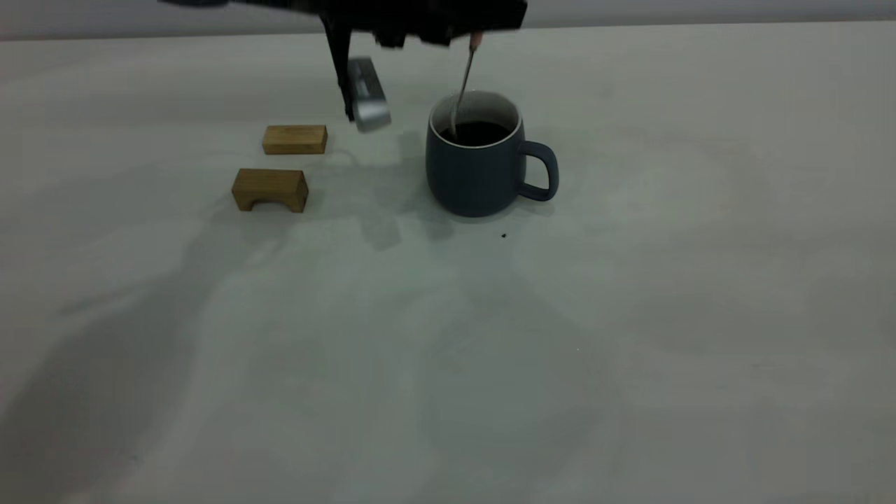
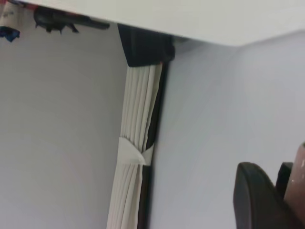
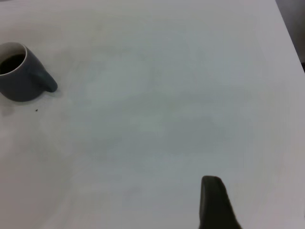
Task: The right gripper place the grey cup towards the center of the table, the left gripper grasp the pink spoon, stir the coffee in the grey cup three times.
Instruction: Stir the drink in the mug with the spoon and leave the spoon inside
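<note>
The grey cup (image 1: pixel 476 171) stands upright on the table (image 1: pixel 630 280), its handle pointing right and dark coffee (image 1: pixel 481 133) inside. My left gripper (image 1: pixel 476 29) hangs just above the cup's rim, shut on the pink spoon (image 1: pixel 465 80). The spoon hangs nearly upright with its metal neck dipping into the coffee at the cup's left side; the bowl is hidden in the liquid. The left wrist view shows the pink handle (image 2: pixel 299 174) beside a dark finger (image 2: pixel 255 198). My right gripper (image 3: pixel 213 198) is far from the cup (image 3: pixel 19 76), out of the exterior view.
Two brown wooden blocks (image 1: pixel 295 139) (image 1: pixel 270 189) lie left of the cup. A silvery part of the left arm (image 1: pixel 367 98) hangs between them and the cup. A tiny black speck (image 1: pixel 503 235) sits in front of the cup.
</note>
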You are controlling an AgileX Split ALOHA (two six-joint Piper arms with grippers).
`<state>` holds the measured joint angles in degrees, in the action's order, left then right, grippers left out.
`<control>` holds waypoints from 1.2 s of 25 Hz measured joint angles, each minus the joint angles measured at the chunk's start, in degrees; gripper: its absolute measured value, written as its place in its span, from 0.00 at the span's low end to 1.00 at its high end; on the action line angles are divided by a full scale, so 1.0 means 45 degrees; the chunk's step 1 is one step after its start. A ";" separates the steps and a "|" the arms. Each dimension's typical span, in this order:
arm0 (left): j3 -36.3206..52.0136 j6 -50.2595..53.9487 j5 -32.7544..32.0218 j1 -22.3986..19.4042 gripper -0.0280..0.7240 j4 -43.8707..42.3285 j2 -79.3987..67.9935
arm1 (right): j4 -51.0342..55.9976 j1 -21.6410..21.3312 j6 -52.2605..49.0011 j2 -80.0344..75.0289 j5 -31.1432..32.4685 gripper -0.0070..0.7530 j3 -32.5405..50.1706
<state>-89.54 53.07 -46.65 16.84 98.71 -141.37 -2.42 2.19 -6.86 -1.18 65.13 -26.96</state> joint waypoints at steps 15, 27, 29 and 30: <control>-0.0669 -0.0040 0.0642 -0.0077 0.21 0.0036 -0.0774 | -0.0004 0.0000 0.0000 0.0000 0.0000 0.64 0.0000; -0.2668 -0.0350 0.0218 0.0754 0.21 0.0054 -0.2122 | -0.0004 0.0000 0.0000 0.0000 0.0000 0.64 0.0000; -0.2668 -0.0350 -0.0278 0.0781 0.21 -0.0002 -0.2122 | -0.0004 0.0000 0.0000 0.0000 0.0000 0.64 0.0000; -0.2668 -0.0350 -0.0564 0.0763 0.21 -0.0028 -0.2122 | -0.0004 0.0000 0.0000 0.0000 0.0000 0.64 0.0000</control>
<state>-101.54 51.50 -49.18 20.27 98.59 -150.92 -2.44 2.19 -6.86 -1.18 65.13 -26.96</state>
